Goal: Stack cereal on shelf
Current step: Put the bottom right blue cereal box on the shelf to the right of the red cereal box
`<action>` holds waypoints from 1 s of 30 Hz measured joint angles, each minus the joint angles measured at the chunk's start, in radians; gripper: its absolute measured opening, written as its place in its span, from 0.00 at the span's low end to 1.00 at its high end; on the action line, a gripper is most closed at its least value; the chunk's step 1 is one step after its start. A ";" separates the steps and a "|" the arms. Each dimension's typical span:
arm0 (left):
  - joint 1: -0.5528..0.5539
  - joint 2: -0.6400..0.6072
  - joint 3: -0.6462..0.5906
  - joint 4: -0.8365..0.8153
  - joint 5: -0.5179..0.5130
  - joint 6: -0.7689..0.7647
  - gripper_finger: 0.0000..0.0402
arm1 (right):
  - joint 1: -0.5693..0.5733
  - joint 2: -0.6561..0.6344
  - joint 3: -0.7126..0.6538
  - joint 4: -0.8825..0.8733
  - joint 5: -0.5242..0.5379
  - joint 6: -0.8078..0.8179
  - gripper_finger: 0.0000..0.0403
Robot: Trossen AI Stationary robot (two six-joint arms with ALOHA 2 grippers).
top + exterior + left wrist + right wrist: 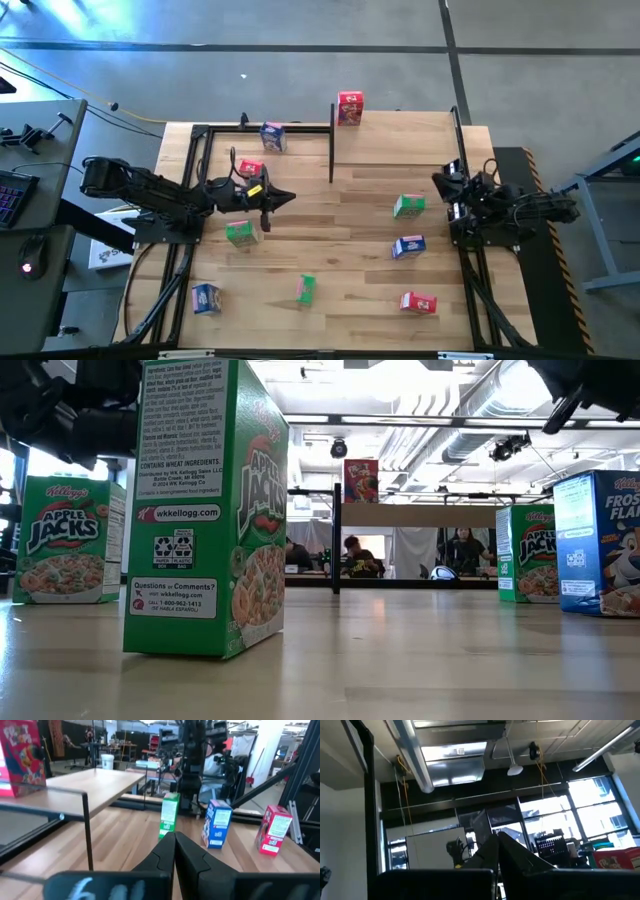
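Glossy green cardboard cereal box (205,510) upright on plank table (400,660), both arms' fingers pressed together, empty.

This is a robotics lab in a large open industrial hall. A pale plank-wood tabletop (330,240) in a black metal frame (200,135) stands on a grey concrete floor (300,60). Overhead run exposed silver ducts (415,760) and pipes, with tall dark-framed windows (590,810). Seated people (355,557) work at benches beyond, and a keyboard with coloured backlighting (12,195) sits on a side desk.
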 joint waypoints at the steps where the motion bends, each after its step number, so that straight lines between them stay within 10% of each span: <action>1: 0.000 0.000 0.000 0.000 0.000 -0.005 0.00 | 0.000 0.001 0.012 -0.020 -0.001 0.002 0.00; 8: 0.011 0.000 0.000 0.002 -0.002 0.012 0.00 | 0.011 0.108 0.207 -0.439 0.084 0.017 0.10; 17: 0.050 0.000 0.001 -0.006 -0.001 0.013 0.00 | 0.049 0.485 0.541 -1.083 0.105 0.302 0.48; 30: 0.100 0.000 0.001 -0.008 0.061 0.015 0.00 | 0.236 1.023 0.923 -1.665 -0.071 0.688 0.69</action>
